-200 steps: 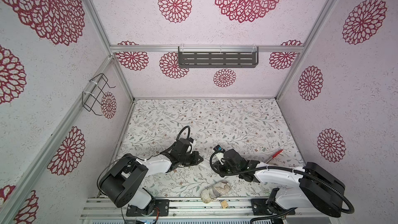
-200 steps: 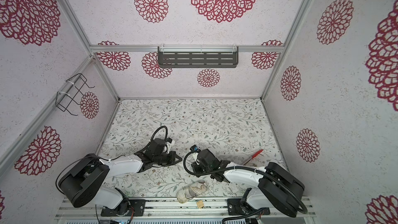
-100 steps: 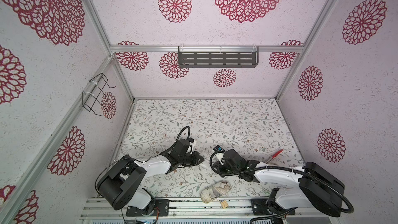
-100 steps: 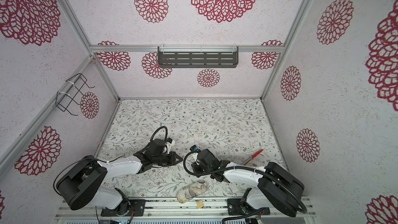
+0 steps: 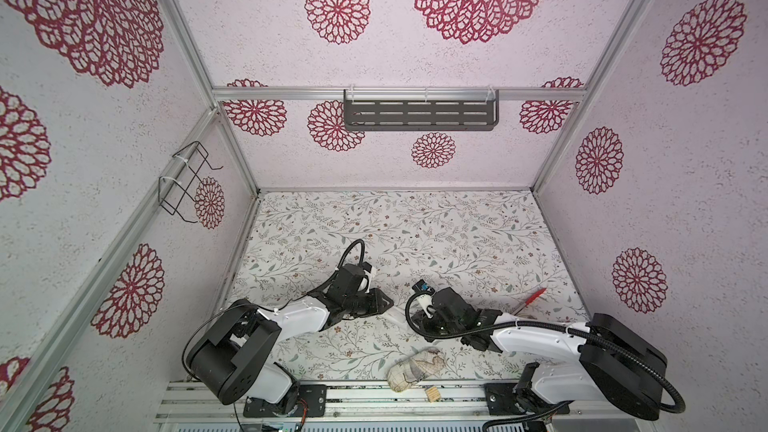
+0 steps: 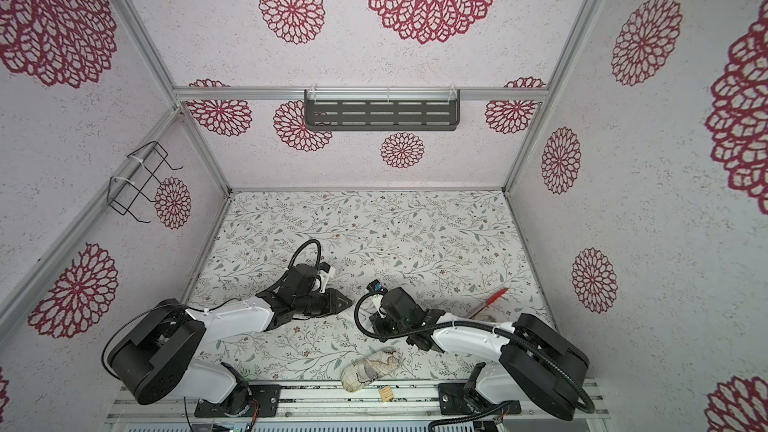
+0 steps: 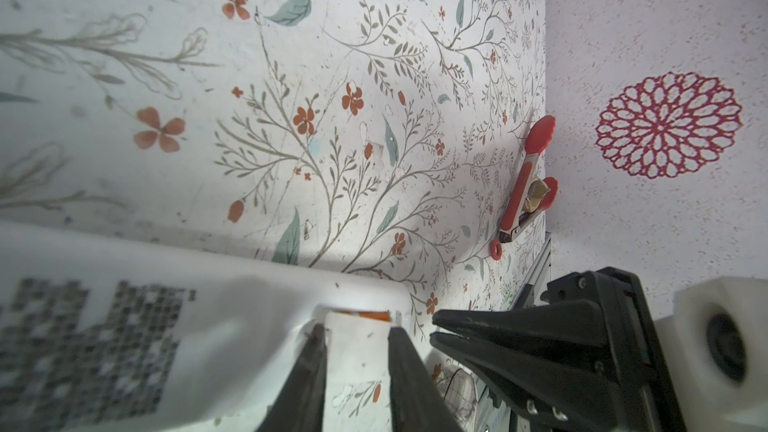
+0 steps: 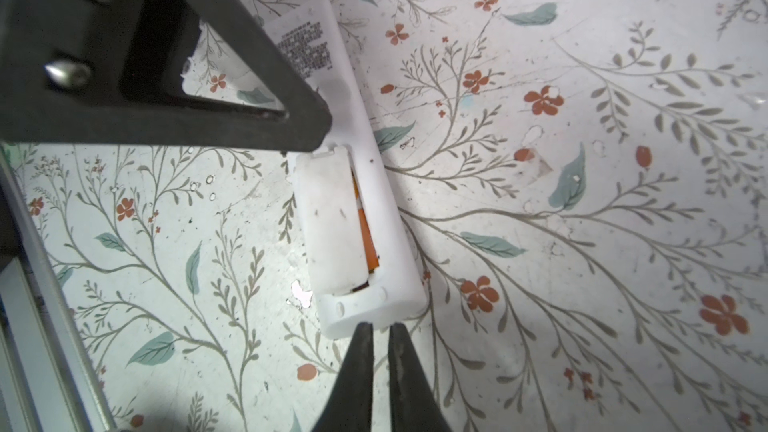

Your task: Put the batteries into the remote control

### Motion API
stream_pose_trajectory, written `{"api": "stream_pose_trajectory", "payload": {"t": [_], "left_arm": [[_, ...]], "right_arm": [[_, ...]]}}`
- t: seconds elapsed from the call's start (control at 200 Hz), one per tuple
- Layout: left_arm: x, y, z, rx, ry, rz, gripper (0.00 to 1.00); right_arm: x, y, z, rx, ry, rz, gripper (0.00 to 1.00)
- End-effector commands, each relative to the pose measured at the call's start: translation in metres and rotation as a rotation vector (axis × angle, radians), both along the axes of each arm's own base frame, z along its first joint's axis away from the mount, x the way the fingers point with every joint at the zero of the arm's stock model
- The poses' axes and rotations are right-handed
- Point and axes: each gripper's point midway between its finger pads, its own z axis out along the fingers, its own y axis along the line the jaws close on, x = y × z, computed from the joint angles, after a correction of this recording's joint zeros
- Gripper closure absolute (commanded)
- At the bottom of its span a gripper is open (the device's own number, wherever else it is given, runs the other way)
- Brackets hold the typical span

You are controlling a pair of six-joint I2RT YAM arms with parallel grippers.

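Batteries (image 8: 366, 238) in remote control (image 8: 388, 218), btwn L fingers (image 7: 311, 367) & R fingers (image 8: 360, 367).

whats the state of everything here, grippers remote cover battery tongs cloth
remote control: flat on the table, back up
battery cover: sitting skewed on the remote, gap along one side
battery: inside, orange showing through the gap
left gripper: slightly open over the cover, holding nothing
right gripper: slightly open, tips at the remote's end
tongs: lying flat, arms apart
cloth bundle: crumpled at the front edge
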Motion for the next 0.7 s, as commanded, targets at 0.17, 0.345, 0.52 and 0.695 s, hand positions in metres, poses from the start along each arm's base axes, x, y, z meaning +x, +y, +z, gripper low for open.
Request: {"api": "stream_pose_trajectory", "payload": {"t": [0.17, 0.345, 0.52, 0.695], "left_arm": [[0.002, -0.003, 0.001, -0.024, -0.008, -0.005, 0.61], [0.002, -0.009, 0.005, -0.045, -0.017, -0.019, 0.59], [-0.003, -0.013, 0.006, -0.049, -0.01, -0.029, 0.59], [-0.008, -0.015, 0.005, -0.05, -0.005, -0.036, 0.59]], "right_arm": [[0.005, 0.001, 0.012, 0.021, -0.042, -0.003, 0.87], [0.005, 0.002, 0.013, 0.025, -0.045, -0.003, 0.87], [0.004, 0.001, 0.012, 0.024, -0.041, -0.003, 0.87], [0.004, 0.0, 0.013, 0.024, -0.045, -0.003, 0.87]]}}
